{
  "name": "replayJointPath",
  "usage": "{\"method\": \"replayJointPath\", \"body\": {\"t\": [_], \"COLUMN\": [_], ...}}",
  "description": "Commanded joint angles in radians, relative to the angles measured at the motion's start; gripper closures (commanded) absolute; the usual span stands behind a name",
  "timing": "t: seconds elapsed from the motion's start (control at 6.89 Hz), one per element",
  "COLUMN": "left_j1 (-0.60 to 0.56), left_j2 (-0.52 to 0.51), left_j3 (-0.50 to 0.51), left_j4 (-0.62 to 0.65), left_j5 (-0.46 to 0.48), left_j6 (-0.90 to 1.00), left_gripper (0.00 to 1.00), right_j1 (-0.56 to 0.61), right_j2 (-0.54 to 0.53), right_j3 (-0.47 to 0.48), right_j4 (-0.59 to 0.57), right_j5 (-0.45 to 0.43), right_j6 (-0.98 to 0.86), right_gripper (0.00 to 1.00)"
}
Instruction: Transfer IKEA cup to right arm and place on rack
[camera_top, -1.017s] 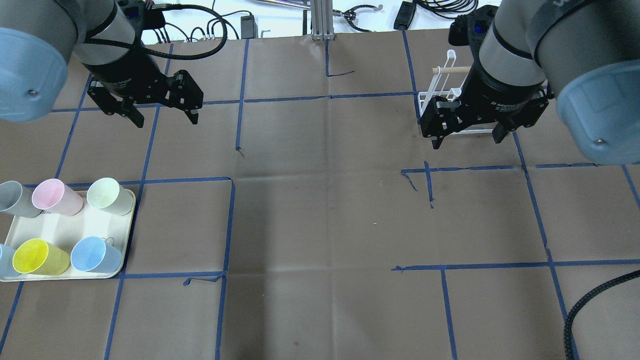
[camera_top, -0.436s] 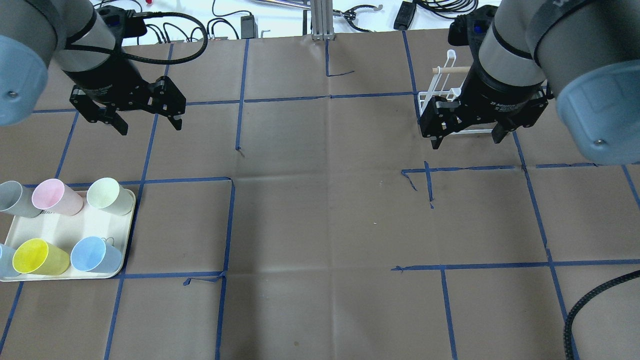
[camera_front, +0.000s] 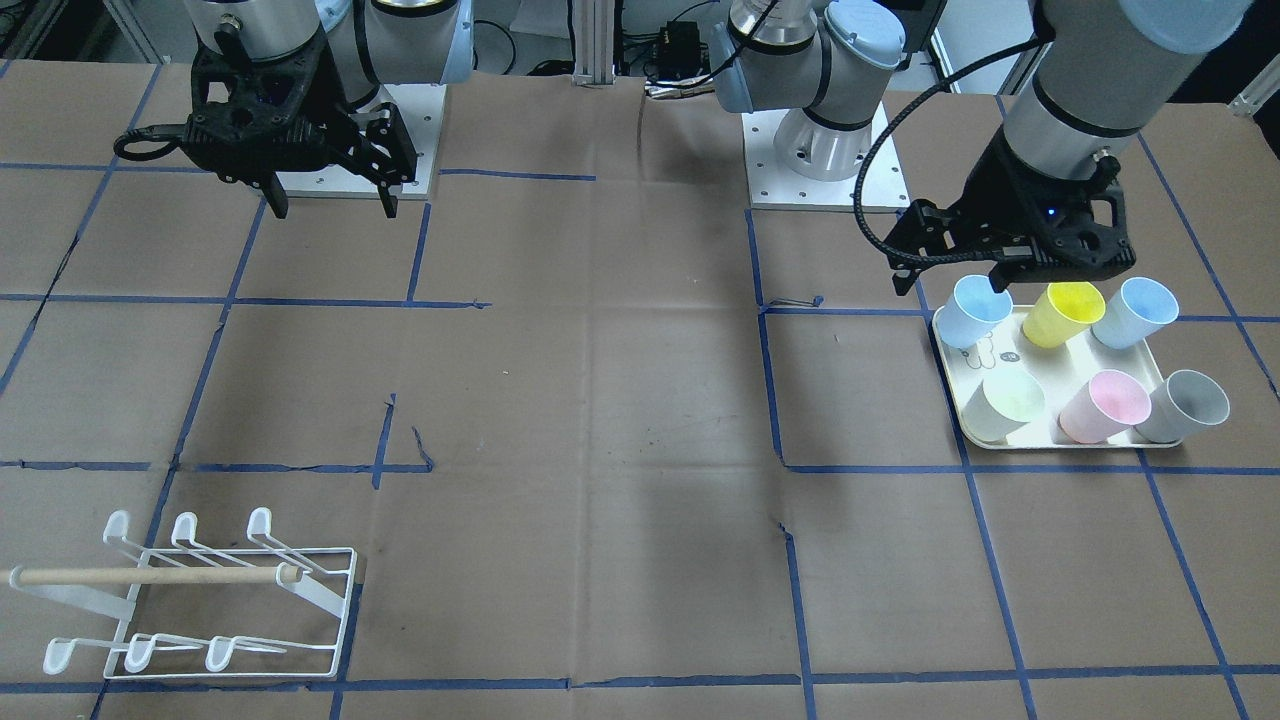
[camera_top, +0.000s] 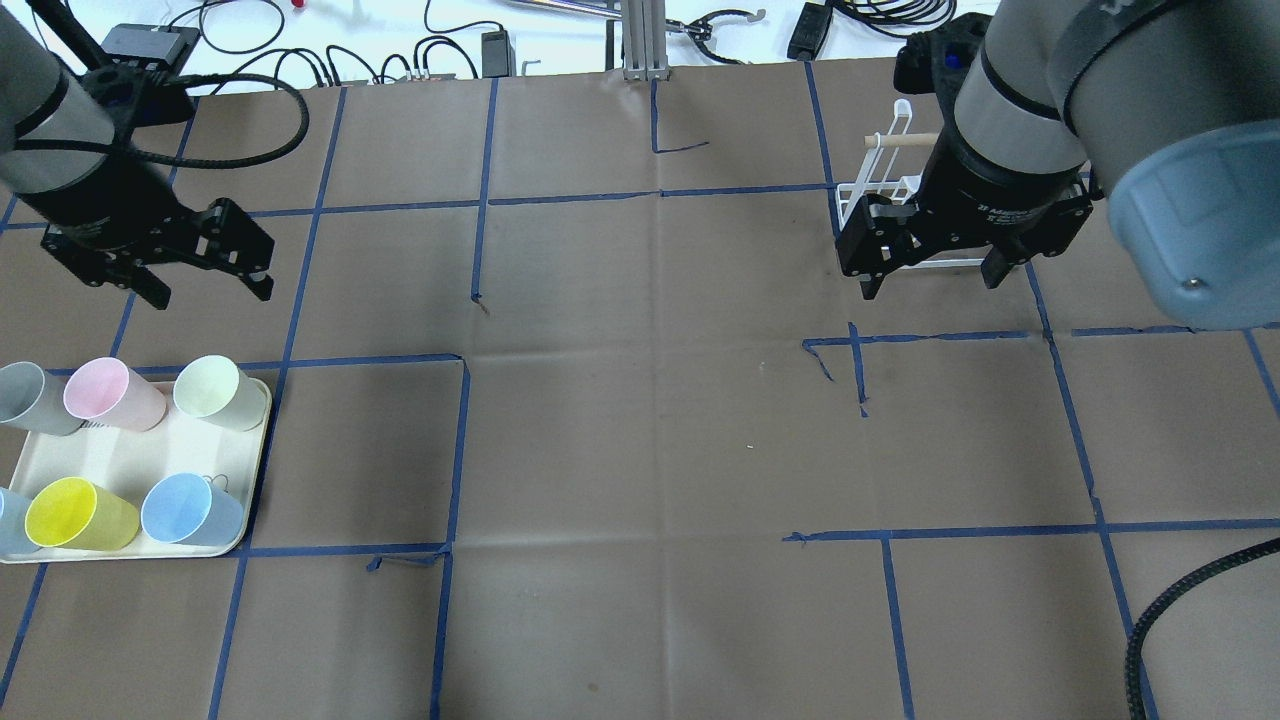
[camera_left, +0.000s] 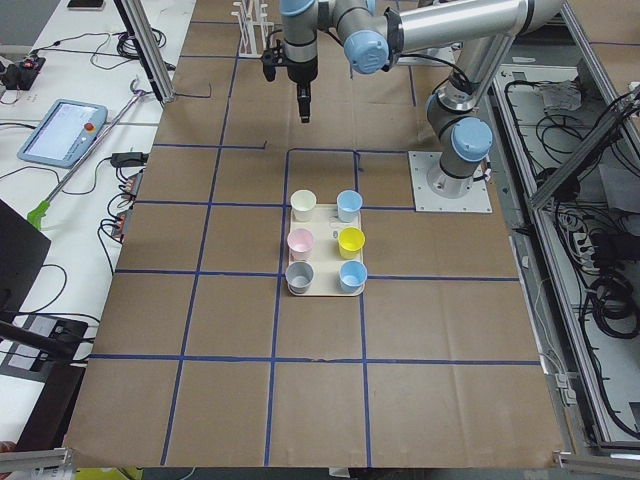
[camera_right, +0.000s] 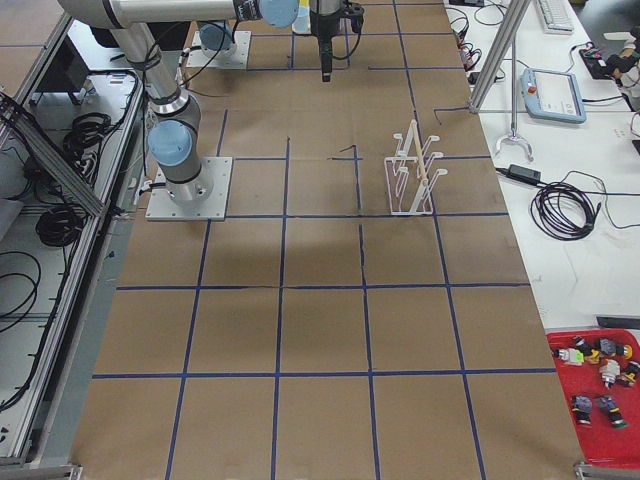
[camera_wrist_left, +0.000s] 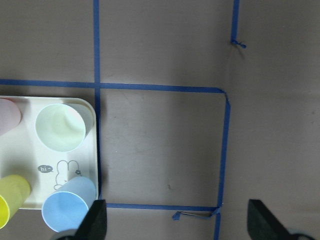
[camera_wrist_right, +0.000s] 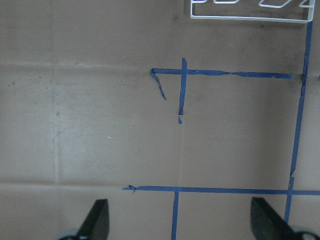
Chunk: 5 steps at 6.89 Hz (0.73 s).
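The left pincer (camera_top: 212, 294) has swung out toward the robot's left since a second ago and now hangs nearer the tray; the right pincer (camera_top: 930, 287) sits where it was.

In the overhead view, the cream tray (camera_top: 130, 465) lies at the far left of the brown, blue-taped surface (camera_top: 650, 450). It carries six upright cups. The grey cup (camera_top: 25, 397), pink cup (camera_top: 105, 392) and pale green cup (camera_top: 215, 390) form the row farther from the robot. A light blue cup (camera_front: 1140, 310), cut off by the overhead view's edge, the yellow cup (camera_top: 75, 512) and the blue cup (camera_top: 190, 508) form the nearer row. None of them is held.

Beside the tray's right end, the left pincer hovers high above the surface with its fingers spread wide and nothing between them. Its wrist camera shows the tray's corner with the pale green and blue cups below it.

Well apart, on the right, the right pincer also hangs spread and empty. The white wire rack (camera_front: 200, 575) with its wooden dowel stands on the surface well beyond it, and no cup is on its prongs.
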Motion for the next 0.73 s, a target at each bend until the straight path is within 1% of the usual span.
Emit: {"method": "replayJointPath", "body": {"t": [0.0,0.15,0.29,0.44,0.58], "left_j1": [0.157,0.186,0.185,0.183,0.182], "left_j2": [0.005,-0.002,-0.014,-0.040,-0.057], "left_j3": [-0.045,-0.053,-0.068,-0.114,-0.193], "left_j4": [0.019,0.037,0.070,0.163,0.281], "left_j5": [0.001,-0.001,-0.001,-0.001,-0.011], "left_j6": [0.162,0.190,0.192,0.190,0.187], "left_gripper": [0.00,0.00,0.00,0.00,0.00], "right_j1": [0.000,0.000,0.000,0.000,0.000], "right_j2": [0.001,0.001,0.001,0.001,0.001], "right_j3": [0.000,0.000,0.002,0.005,0.005], "right_j4": [0.000,0.000,0.000,-0.001,-0.001], "right_j5": [0.000,0.000,0.000,0.000,0.002], "right_j6": [0.002,0.002,0.002,0.002,0.002], "right_gripper": [0.00,0.00,0.00,0.00,0.00]}}
